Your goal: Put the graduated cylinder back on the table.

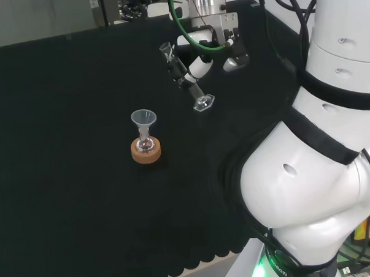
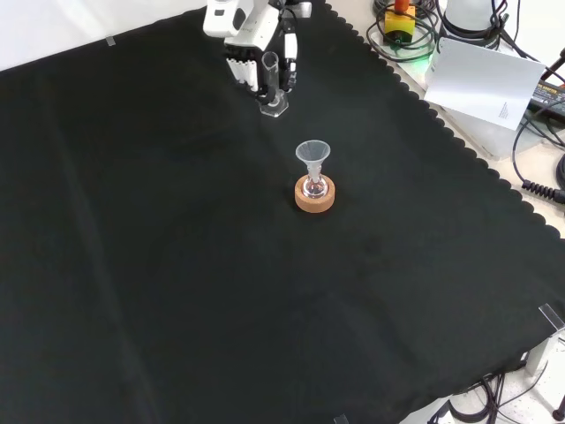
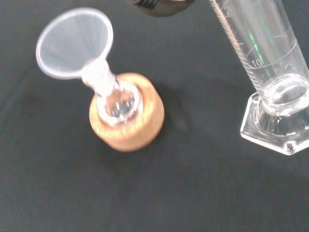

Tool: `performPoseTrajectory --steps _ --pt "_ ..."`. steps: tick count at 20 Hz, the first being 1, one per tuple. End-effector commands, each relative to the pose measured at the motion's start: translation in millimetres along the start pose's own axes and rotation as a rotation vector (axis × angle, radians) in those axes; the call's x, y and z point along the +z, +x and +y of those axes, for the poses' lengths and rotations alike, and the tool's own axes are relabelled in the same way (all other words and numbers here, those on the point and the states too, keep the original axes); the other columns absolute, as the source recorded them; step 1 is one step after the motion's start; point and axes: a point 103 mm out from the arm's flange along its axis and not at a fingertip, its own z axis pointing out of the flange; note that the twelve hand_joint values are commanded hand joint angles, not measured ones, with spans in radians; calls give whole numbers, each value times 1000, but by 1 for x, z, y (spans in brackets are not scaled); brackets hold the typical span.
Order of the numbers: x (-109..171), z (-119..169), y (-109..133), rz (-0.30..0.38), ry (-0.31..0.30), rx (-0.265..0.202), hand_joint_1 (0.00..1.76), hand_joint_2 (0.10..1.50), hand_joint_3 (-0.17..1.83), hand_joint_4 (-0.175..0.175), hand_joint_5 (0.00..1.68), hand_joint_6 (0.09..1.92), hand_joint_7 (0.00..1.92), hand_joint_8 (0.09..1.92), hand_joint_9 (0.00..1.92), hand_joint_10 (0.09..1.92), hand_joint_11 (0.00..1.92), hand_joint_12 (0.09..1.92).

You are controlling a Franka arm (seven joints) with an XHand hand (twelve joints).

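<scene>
In the front view, a cork ring (image 2: 315, 196) sits near the middle of the table (image 2: 177, 291), carrying a small clear flask (image 2: 313, 186) with a plastic funnel (image 2: 312, 153) in its neck. Farther off, at about eleven o'clock from the ring, the hand (image 2: 252, 49) has its fingers curled around the graduated cylinder (image 2: 270, 81). In the head view the cylinder hangs tilted, its hexagonal foot (image 1: 203, 103) lowest; whether the foot touches the cloth I cannot tell.
</scene>
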Motion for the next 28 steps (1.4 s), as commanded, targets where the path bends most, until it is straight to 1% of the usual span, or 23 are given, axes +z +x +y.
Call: performPoseTrajectory --steps 1,7,14,17,19,23,26,28 --pt "3 33 -14 59 -124 -68 1153 1122 0 -175 978 1013 1251 317 1438 87 1247 729" --pt "6 66 -26 97 -198 -116 1152 1123 0 -175 978 1013 1250 317 1438 87 1246 730" --pt "8 92 -38 111 -250 -140 1152 1123 0 -175 978 1014 1249 317 1437 87 1244 731" --pt "12 102 -40 109 -274 -156 1152 1123 0 -175 977 1015 1248 316 1436 87 1243 731" --pt "15 108 -40 102 -282 -170 1152 1123 0 -175 977 1015 1248 316 1436 87 1243 732" --pt "21 118 -39 75 -272 -191 1152 1123 1 -175 977 1016 1243 315 1433 87 1242 732" --pt "26 125 -40 79 -269 -198 1152 1123 1 -175 977 1016 1239 313 1431 87 1240 733" --pt "30 129 -41 93 -283 -201 1152 1123 1 -175 976 1016 1238 313 1429 87 1240 734"
